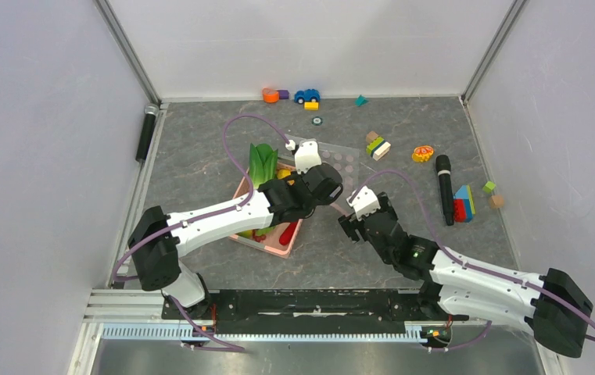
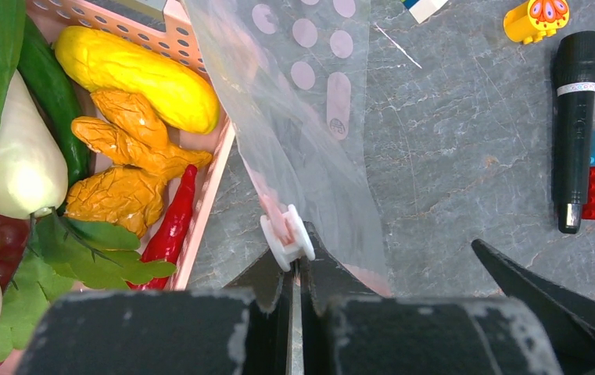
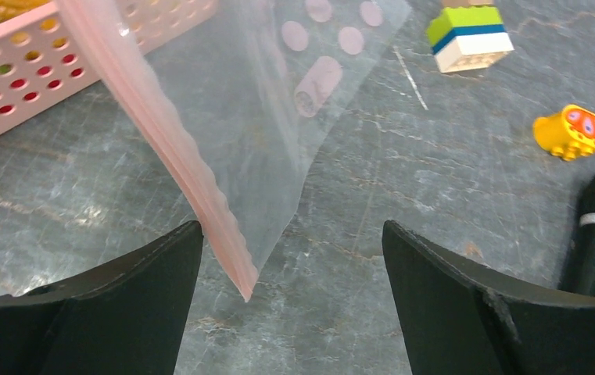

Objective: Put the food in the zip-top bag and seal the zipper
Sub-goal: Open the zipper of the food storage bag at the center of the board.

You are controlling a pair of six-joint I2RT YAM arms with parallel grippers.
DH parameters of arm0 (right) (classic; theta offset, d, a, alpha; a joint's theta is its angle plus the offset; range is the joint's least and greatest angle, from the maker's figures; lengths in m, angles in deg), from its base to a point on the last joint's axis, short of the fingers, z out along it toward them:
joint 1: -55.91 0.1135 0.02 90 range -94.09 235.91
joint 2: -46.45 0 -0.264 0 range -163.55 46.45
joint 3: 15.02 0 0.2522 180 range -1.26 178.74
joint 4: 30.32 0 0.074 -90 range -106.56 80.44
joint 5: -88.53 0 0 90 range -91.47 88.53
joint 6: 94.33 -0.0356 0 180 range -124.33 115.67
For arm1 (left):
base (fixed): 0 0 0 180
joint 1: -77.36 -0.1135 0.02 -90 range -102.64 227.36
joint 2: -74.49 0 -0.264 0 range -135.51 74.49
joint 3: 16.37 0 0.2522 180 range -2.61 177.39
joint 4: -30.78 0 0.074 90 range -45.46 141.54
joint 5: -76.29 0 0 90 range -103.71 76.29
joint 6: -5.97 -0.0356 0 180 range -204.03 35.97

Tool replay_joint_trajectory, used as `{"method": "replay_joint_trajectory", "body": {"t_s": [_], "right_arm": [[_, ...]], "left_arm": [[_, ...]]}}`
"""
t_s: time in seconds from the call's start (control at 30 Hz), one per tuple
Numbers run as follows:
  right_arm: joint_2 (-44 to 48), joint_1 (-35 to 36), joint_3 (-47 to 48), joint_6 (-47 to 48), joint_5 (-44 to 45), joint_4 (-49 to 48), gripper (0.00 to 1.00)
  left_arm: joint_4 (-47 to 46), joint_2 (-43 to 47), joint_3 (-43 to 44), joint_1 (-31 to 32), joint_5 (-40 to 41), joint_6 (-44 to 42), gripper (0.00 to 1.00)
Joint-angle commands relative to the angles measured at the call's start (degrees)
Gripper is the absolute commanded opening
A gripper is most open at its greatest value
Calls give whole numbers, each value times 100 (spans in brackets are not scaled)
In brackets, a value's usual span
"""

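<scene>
dotted zip-top bag (image 2: 310, 141), pinched by left gripper (image 2: 295, 273)

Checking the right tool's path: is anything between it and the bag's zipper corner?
Nothing: right wrist view shows the zipper corner hanging between fingers of the open right tool.
</scene>
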Motion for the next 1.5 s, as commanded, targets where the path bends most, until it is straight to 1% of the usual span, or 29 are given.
{"method": "replay_joint_trajectory", "body": {"t_s": [0.0, 0.07, 0.13, 0.23, 0.37, 0.5, 0.6, 0.73, 0.83, 1.03, 1.13, 1.23, 1.37, 1.47], "right_arm": [[-36, 26, 231, 375, -876, -276, 92], [86, 29, 197, 589, -1528, -349, 93], [232, 27, 128, 753, -1927, -407, 95], [422, 26, 24, 852, -2139, -434, 98], [440, 26, -125, 761, -2287, -715, 98], [193, 26, -276, 653, -2133, -1273, 98], [-77, 26, -360, 626, -1770, -1634, 98], [-410, 26, -337, 537, -1077, -1768, 98], [-558, 27, -314, 468, -784, -1765, 98], [-733, 27, -306, 395, -1021, -1863, 98], [-714, 27, -306, 405, -1539, -1848, 98], [-710, 26, -374, 396, -1775, -1865, 98], [-890, 27, -432, 301, -1582, -1850, 98], [-1047, 29, -404, 102, -1093, -1799, 97]], "left_arm": [[22, -6, 190, 4, 142, -63, 2], [108, -29, 232, -7, 182, -25, 2], [141, -38, 246, 2, 199, -4, 2], [141, -13, 238, 1, 195, 23, 2], [143, -4, 229, 3, 178, 64, 2], [176, 2, 229, 1, 171, 119, 2], [226, 19, 227, -2, 183, 146, 2], [255, 60, 177, 1, 210, 165, 2], [254, 87, 153, 2, 221, 180, 2], [255, 84, 159, 4, 220, 200, 2], [258, 82, 154, -2, 229, 218, 2], [255, 71, 159, 4, 229, 218, 2], [262, 57, 159, -1, 220, 227, 2], [256, 58, 164, 5, 205, 218, 2]]}}
